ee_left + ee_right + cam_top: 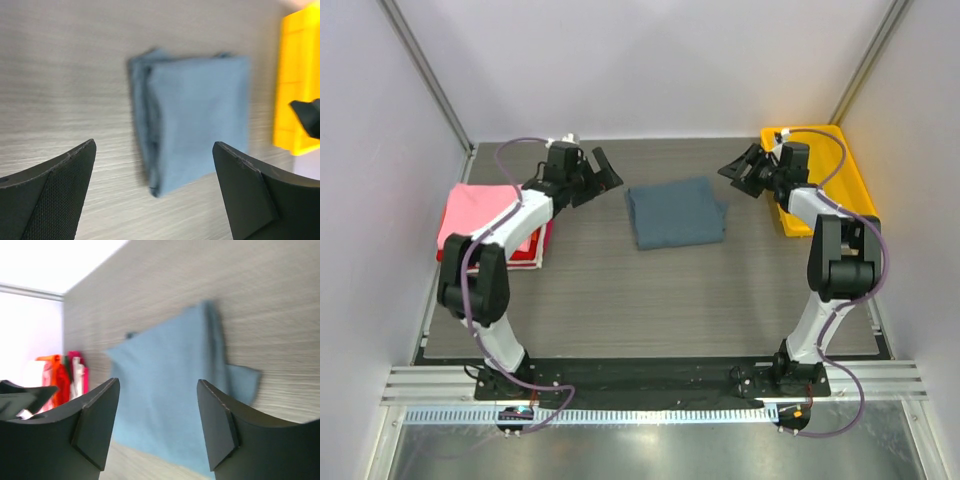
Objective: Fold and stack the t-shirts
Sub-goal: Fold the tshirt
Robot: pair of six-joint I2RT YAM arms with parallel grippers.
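slate tee (675, 212) lies between left gripper (607, 172) and right gripper (733, 169), both spread, near tray (847, 160).

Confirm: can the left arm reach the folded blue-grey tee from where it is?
Probably yes. The left end effector hovers open just beside the blue-grey tee, with nothing lying between them.

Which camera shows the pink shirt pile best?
The top external view: the pink-topped stack of t-shirts lies nearly whole, the left arm crossing one edge. The right wrist view catches a blurred distant sliver; the left wrist view shows none.
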